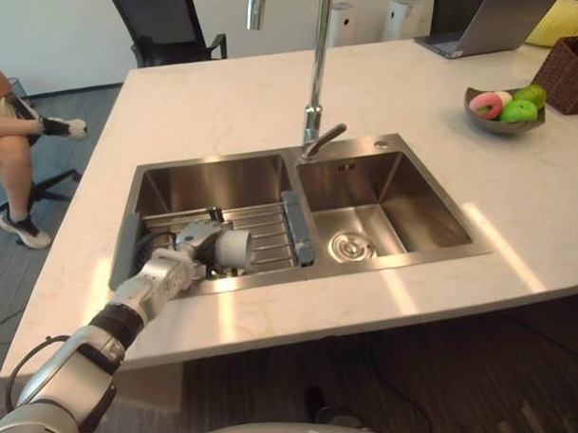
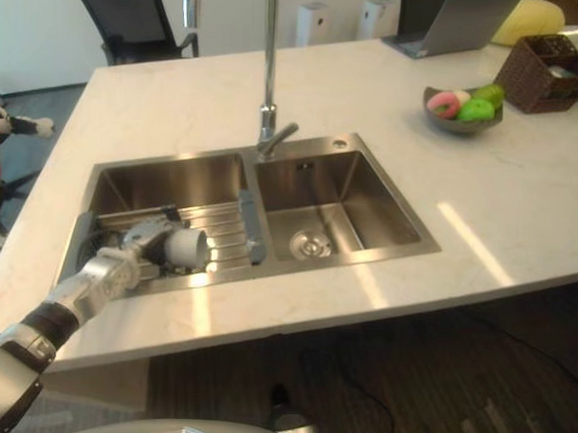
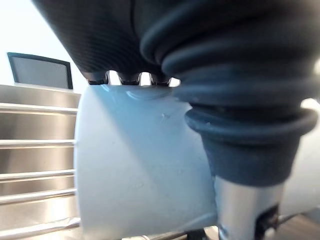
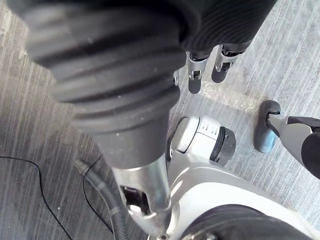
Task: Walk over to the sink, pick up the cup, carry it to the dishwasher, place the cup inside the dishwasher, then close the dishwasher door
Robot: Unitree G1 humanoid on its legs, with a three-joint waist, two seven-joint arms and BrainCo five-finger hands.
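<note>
— Where is the cup (image 1: 235, 248) being kept?
— It is being held on its side, low over the rack (image 1: 268, 225) in the left basin of the sink (image 1: 418, 197).
— By what is it being held?
— It is being gripped by the left hand (image 1: 195, 240), which is being closed round its pale wall.
— And the right hand (image 4: 215, 25)?
— It is being hung above the floor (image 4: 300, 50), its fingers (image 4: 194, 75) being left loose, with nothing being grasped.
— What else is being carried by the tabletop (image 1: 208, 100)?
— A bowl (image 1: 496, 126) of fruit is being carried well to the right of the sink, and a faucet (image 1: 319, 75) is being carried behind the divider.
</note>
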